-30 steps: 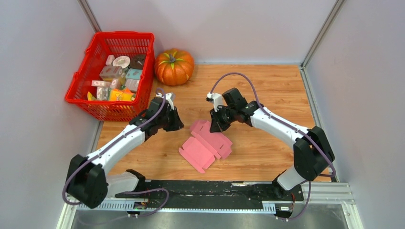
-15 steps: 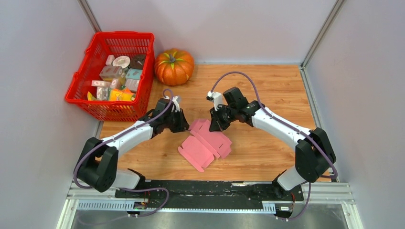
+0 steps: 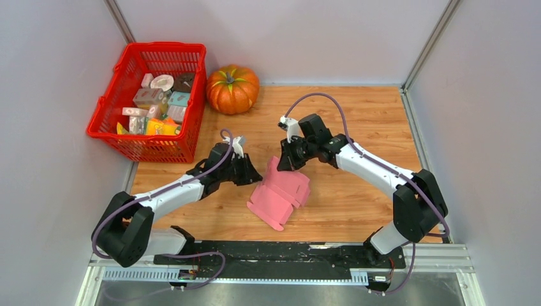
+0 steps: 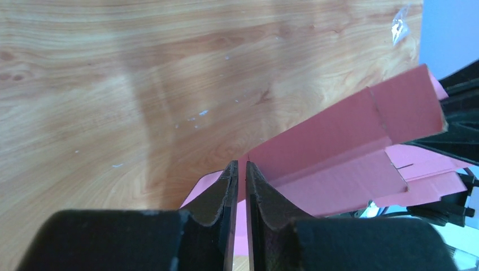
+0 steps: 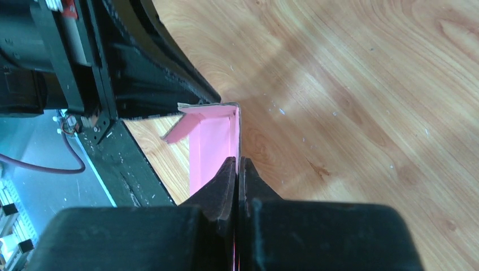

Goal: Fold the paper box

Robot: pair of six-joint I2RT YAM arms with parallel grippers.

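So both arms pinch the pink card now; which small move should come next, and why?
Probably the left fingers should open and let go of their pinched panel while the right fingers hold firm: the paper box is tilted up at the far side, its walls not yet upright.

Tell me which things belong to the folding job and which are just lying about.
Job: box, gripped by left gripper and right gripper.
Lying about: basket, pumpkin.

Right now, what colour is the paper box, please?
The paper box is pink, clearest in the top view.
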